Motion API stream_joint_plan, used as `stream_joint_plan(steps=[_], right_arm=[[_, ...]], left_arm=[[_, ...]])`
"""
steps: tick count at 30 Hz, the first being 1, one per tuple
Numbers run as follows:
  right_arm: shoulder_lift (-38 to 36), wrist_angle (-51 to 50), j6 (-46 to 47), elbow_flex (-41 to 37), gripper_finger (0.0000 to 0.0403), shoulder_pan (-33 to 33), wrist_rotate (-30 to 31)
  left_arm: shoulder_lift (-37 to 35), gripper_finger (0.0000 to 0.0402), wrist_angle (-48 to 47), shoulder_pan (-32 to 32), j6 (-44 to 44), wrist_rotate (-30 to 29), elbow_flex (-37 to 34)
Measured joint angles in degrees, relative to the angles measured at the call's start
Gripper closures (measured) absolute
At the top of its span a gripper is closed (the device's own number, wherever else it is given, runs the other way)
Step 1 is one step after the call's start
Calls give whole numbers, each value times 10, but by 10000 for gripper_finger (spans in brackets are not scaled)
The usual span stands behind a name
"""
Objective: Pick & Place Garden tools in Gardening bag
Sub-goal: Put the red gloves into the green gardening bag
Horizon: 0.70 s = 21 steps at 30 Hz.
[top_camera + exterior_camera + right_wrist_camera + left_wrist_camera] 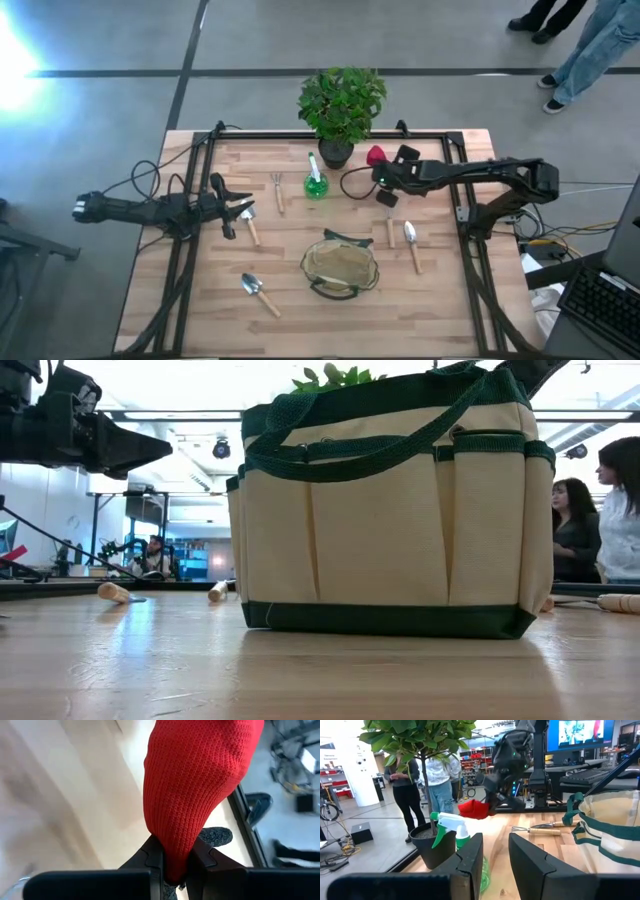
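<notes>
My right gripper (383,172) is at the table's far side, next to the plant pot, shut on a red knitted piece (376,155), which also shows in the left wrist view (474,810). My left gripper (243,210) is open and empty at the table's left, above the head of a wooden-handled trowel (250,226). Its fingers (470,857) point toward the green spray bottle (454,834), which stands upright. The olive-tan bag (340,266) stands open at the near middle. A hand fork (277,190), two more trowels (258,293) (411,243) and another small tool (390,230) lie flat. My right gripper pinches one end of the red knitted piece (172,851) between its two fingers. The rest of the cloth bulges out beyond the fingertips (153,854). In the left wrist view the piece (470,811) hangs at the gripper's tip, just above the tabletop.
A leafy plant in a dark pot (338,150) stands at the far middle, right beside the red piece and the spray bottle (316,182). A black frame (195,180) runs along the table's sides. People stand beyond the table (407,790). A laptop (600,300) sits at the right.
</notes>
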Motion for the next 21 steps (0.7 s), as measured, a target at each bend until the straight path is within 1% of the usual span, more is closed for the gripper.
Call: stream_joint_plan(steps=[6,12,17,21], right_arm=[[-85,1,29,-4,374,39,-21],[-169,11,65,-8,374,109,-24],[-213,17,94,-9,374,170,-21],[-236,73,98,-18,374,213,-19]], left_arm=[[0,305,0,0,-7,0,0],[0,305,0,0,-8,0,0],[0,305,0,0,-8,0,0],[0,305,1,0,-8,0,0]])
